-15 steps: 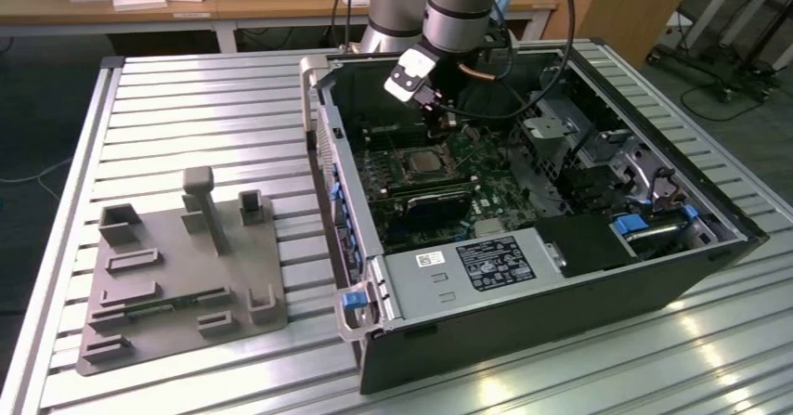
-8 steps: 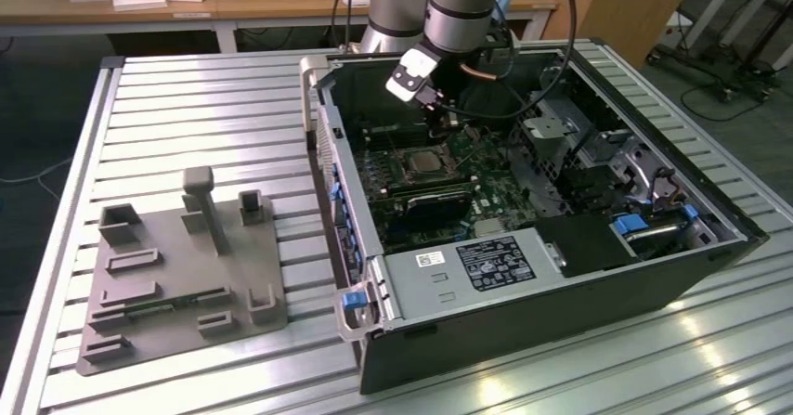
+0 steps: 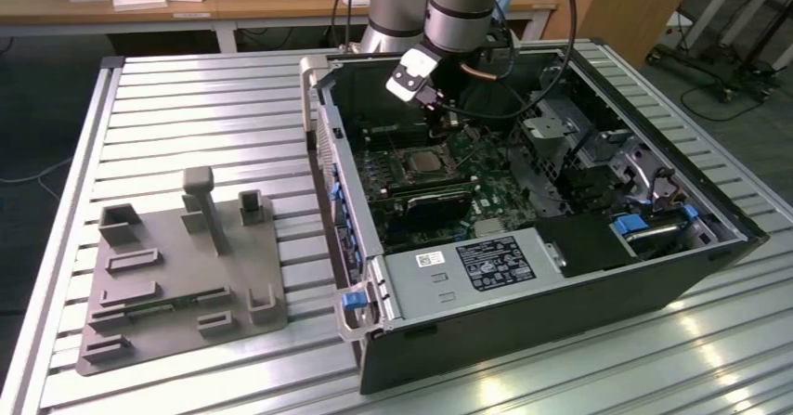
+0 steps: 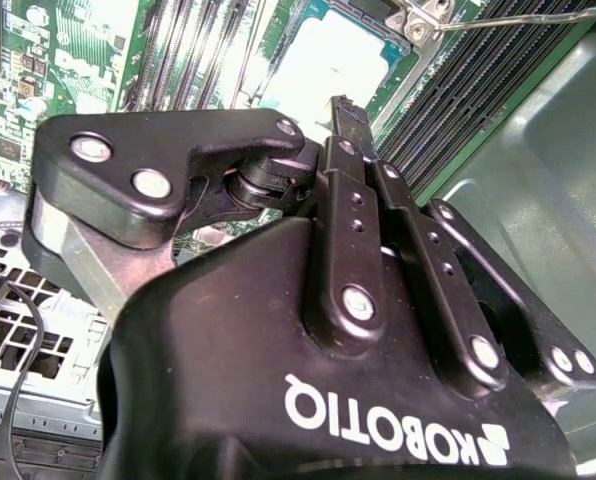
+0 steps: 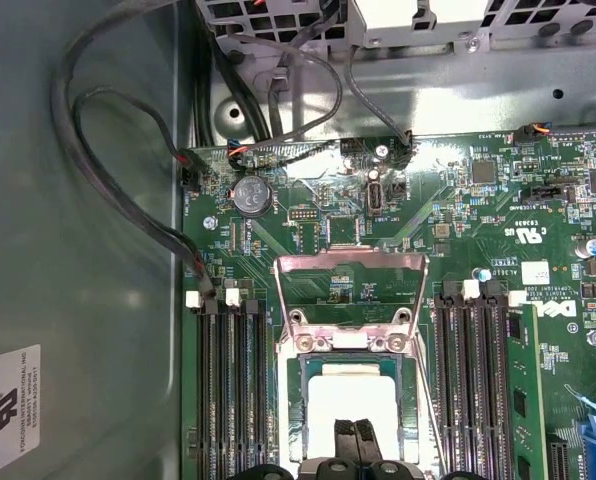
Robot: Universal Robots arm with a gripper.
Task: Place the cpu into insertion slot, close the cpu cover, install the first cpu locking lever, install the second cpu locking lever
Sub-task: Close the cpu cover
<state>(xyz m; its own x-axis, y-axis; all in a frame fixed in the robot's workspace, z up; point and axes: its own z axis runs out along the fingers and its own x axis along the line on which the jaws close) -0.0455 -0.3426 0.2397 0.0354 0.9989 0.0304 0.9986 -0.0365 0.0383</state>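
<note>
Two fingers (image 5: 344,440) of the end effector (image 5: 354,438) are pressed together, empty, just over the cpu (image 5: 353,400), which lies in the insertion slot (image 5: 298,390), well off the edges of the circuit board (image 5: 448,200). We judge a careless downward push could skew it; the cpu cover (image 5: 350,263) stands open.

White lettering (image 4: 398,432) marks the hand (image 4: 346,110), a printed sticker (image 5: 16,408) the case wall (image 5: 98,300).
</note>
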